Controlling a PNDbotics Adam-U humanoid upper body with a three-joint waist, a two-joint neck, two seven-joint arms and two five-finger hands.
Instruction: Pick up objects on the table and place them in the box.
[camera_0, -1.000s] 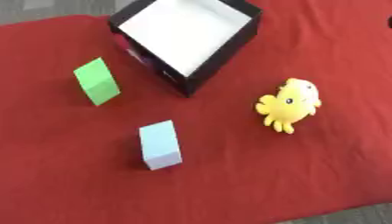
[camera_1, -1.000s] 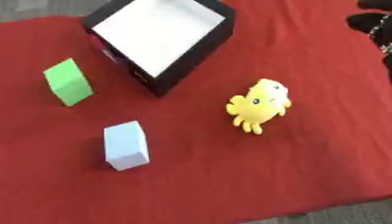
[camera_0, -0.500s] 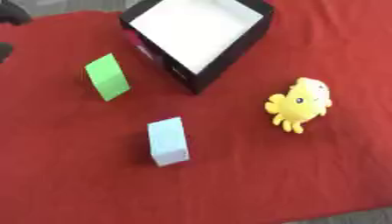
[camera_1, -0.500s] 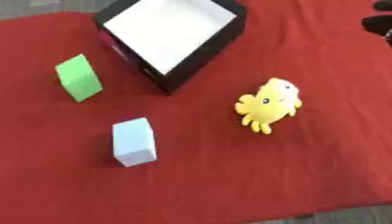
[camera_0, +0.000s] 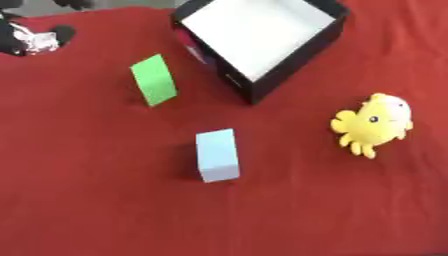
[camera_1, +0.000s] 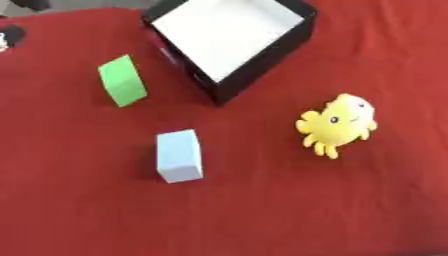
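Red cloth (camera_0: 105, 210) across the table, and the box (camera_0: 289, 75) sits at twelve o'clock, black walls, white floor, nothing inside it. Green block (camera_0: 154, 80) at ten o'clock, just left of the box. Pale blue block (camera_0: 217, 155) near centre, well apart from both. Yellow toy (camera_0: 374, 125) at three o'clock. Left hand (camera_0: 31, 37) shows at the top left corner; whether its fingers are apart or together, I cannot tell. The right hand doesn't show.
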